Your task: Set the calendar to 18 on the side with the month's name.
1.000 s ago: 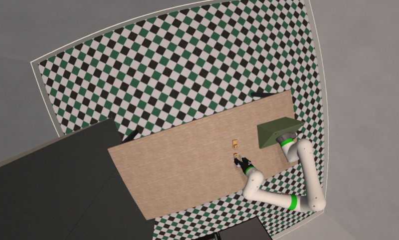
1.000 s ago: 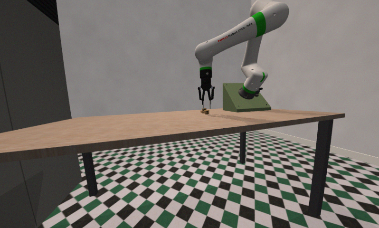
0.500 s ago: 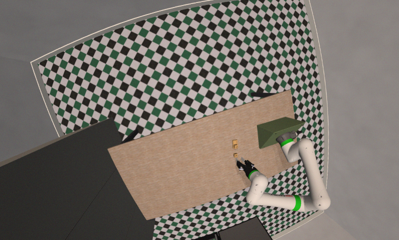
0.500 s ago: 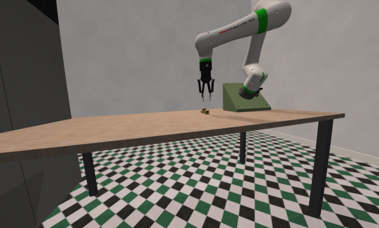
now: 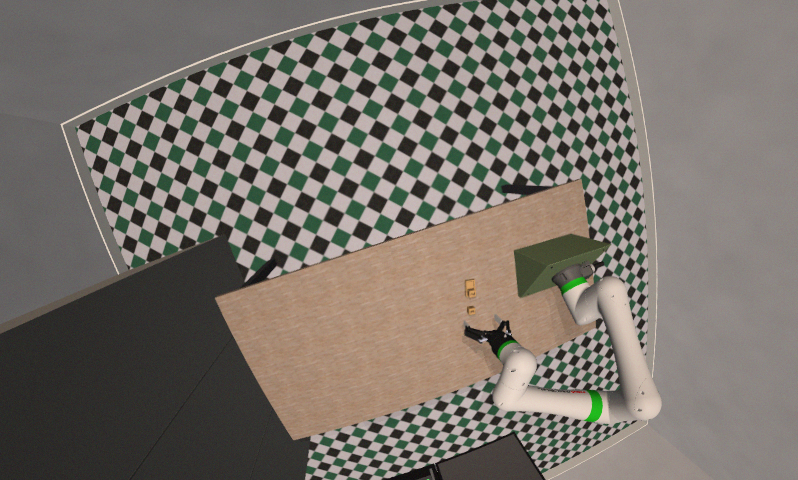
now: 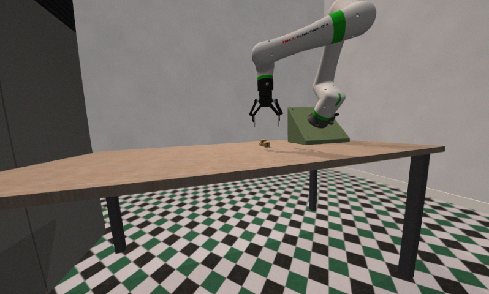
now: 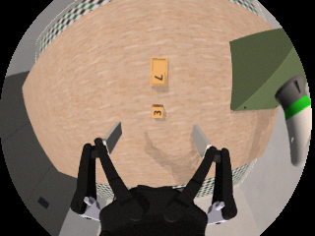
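The pale, wood-grained worktop (image 5: 355,333) (image 6: 166,163) (image 7: 197,44) carries everything. Above it hangs the black, two-fingered claw (image 5: 493,336) (image 6: 266,125) (image 7: 157,129), spread wide with nothing in its grasp. The small, rectangular orange tray (image 5: 470,283) (image 7: 158,61) lies on the worktop, an orange cube marked 7 (image 5: 471,293) (image 7: 158,78) in one end. Near that end, well apart from the tray, a matching orange cube marked 3 (image 5: 471,310) (image 6: 266,144) (image 7: 157,112) sits directly on the worktop.
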Robot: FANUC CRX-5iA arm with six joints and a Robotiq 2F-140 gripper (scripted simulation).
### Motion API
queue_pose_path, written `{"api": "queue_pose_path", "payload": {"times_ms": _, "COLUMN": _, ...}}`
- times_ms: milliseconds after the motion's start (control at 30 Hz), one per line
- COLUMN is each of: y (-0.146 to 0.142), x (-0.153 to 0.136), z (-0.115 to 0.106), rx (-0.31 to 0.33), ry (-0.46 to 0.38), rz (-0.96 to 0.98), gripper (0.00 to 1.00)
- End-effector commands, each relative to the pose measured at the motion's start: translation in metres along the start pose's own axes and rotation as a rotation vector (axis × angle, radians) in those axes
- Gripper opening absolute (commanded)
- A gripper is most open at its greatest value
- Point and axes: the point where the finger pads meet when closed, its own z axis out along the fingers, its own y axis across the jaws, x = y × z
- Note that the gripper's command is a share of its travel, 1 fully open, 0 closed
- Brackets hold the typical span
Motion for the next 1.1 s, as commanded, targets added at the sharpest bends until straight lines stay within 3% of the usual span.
{"api": "queue_pose_path", "payload": {"times_ms": 0, "y": 0.0, "x": 0.0, "z": 0.0, "rx": 0.0, "ry": 0.0, "rz": 0.0, "gripper": 1.0}}
{"api": "queue_pose_path", "payload": {"times_ms": 367, "y": 0.0, "x": 0.001, "z": 0.0, "rx": 0.0, "ry": 0.0, "rz": 0.023, "gripper": 1.0}}
{"api": "queue_pose_path", "payload": {"times_ms": 1067, "y": -0.002, "x": 0.044, "z": -0.001, "rx": 0.002, "ry": 0.002, "rz": 0.727, "gripper": 1.0}}
